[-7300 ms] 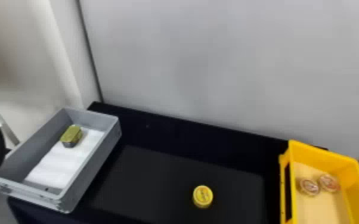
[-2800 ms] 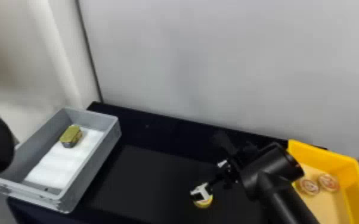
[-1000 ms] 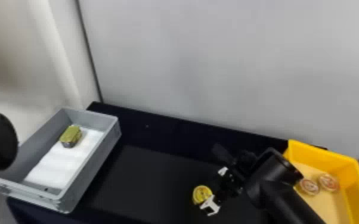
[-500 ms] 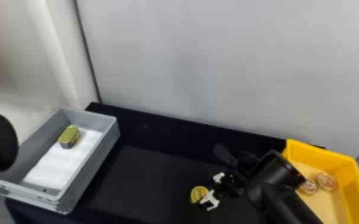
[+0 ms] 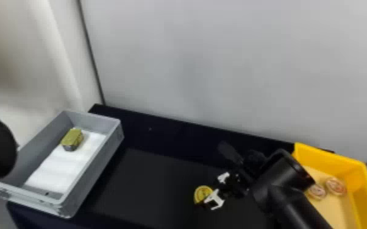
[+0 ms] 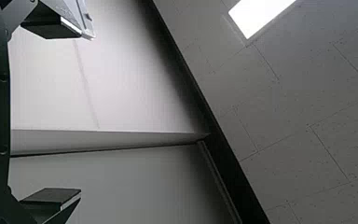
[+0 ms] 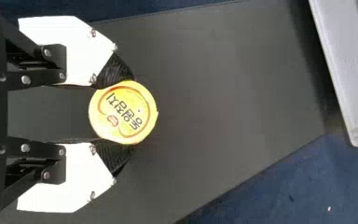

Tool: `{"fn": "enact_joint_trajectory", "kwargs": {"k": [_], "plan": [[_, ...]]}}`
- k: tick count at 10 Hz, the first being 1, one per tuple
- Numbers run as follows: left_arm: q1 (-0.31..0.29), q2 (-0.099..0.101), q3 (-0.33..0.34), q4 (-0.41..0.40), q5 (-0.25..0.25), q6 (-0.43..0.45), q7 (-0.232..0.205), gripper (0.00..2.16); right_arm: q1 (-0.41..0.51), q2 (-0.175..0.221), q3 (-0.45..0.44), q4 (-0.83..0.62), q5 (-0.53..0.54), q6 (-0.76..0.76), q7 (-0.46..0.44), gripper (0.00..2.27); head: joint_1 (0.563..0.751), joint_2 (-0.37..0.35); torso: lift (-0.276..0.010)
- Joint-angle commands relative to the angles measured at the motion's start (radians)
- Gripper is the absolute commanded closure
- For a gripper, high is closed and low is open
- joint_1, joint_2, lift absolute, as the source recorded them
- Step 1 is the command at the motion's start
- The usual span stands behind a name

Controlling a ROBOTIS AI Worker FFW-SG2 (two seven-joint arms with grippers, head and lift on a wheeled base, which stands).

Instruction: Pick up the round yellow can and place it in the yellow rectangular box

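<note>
Black surface [image 5: 158, 179], room beside grey box [image 5: 93, 173], right tool [image 5: 208, 193] clamped on yellow can [image 5: 201, 193]

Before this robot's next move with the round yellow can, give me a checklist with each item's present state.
1. Round yellow can between the right gripper's fingers: ok, contact on both sides.
2. Can lifted off the black table: cannot tell.
3. Yellow rectangular box with room inside: ok, bare floor shows beside two round items.
4. Right gripper above that box: not ok, it is to the box's left.
5. Left gripper empty and away from the can: ok.
</note>
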State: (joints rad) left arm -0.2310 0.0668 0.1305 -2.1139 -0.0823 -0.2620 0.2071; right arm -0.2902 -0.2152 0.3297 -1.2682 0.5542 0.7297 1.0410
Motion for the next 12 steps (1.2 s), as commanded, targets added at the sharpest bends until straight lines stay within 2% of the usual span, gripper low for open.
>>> {"fn": "enact_joint_trajectory", "kwargs": {"k": [1,3,5,12], "plan": [[0.007,0.001,0.001,0.0,0.002,0.0,0.0,0.08,0.043,-0.026,-0.024,-0.194,0.061,0.127,0.03,0.78,0.694,-0.078,0.0],[0.01,0.001,0.001,0.0,0.004,0.001,0.0,0.08,0.074,-0.039,-0.076,-0.358,0.159,0.222,0.086,0.78,0.694,-0.078,0.0],[0.009,0.001,-0.002,0.0,0.004,0.006,0.0,0.08,0.071,-0.056,-0.135,-0.459,0.221,0.272,0.109,0.78,0.694,-0.078,0.0],[0.002,0.004,-0.005,-0.008,0.001,0.024,-0.008,0.08,0.063,-0.118,-0.34,-0.531,0.316,0.305,0.121,0.78,0.694,-0.078,0.0]]}}
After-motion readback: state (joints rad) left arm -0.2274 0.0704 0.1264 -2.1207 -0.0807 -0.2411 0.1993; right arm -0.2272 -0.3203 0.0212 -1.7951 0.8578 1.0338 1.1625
